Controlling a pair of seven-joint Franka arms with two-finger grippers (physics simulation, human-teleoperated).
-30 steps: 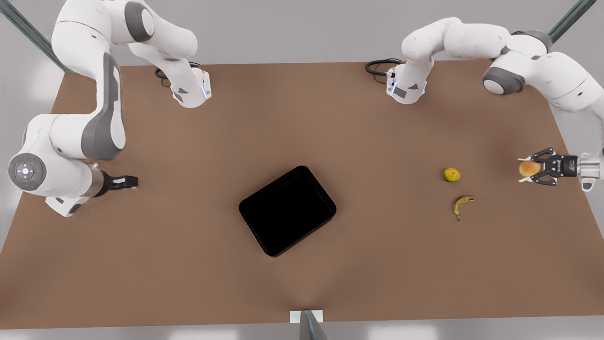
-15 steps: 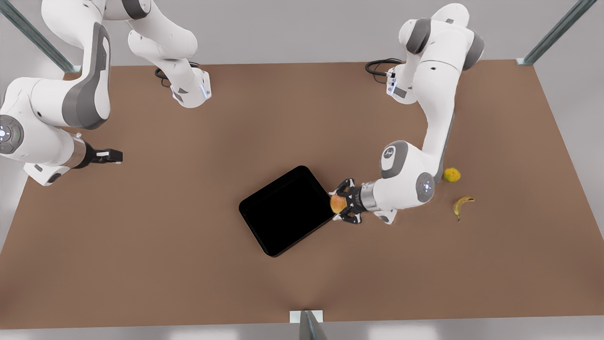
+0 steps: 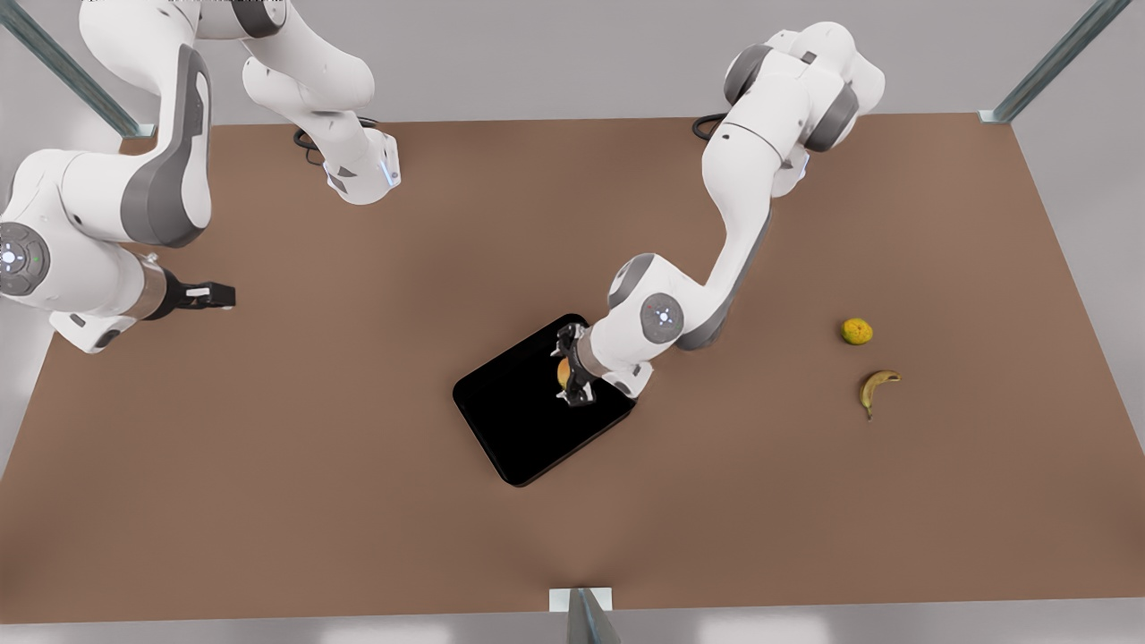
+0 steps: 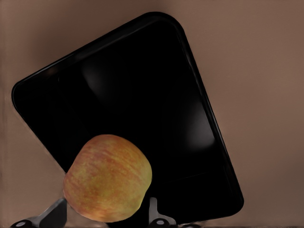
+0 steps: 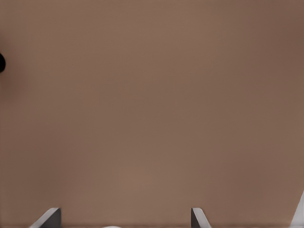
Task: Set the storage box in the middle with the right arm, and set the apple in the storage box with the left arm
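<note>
Left tool (image 3: 567, 372) carrying the apple (image 3: 564, 372) over the storage box (image 3: 528, 411), mid-counter (image 3: 358, 465).

Left wrist: apple (image 4: 108, 178) clamped across its middle; firm, smooth, could roll. Right wrist: my right tool (image 5: 126, 219) waits released, fingers (image 5: 47, 217) spread.

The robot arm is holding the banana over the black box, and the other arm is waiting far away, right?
Not quite. The left gripper holds the apple, not the banana, over the storage box; the left wrist view shows it. The right gripper does wait far off.
</note>
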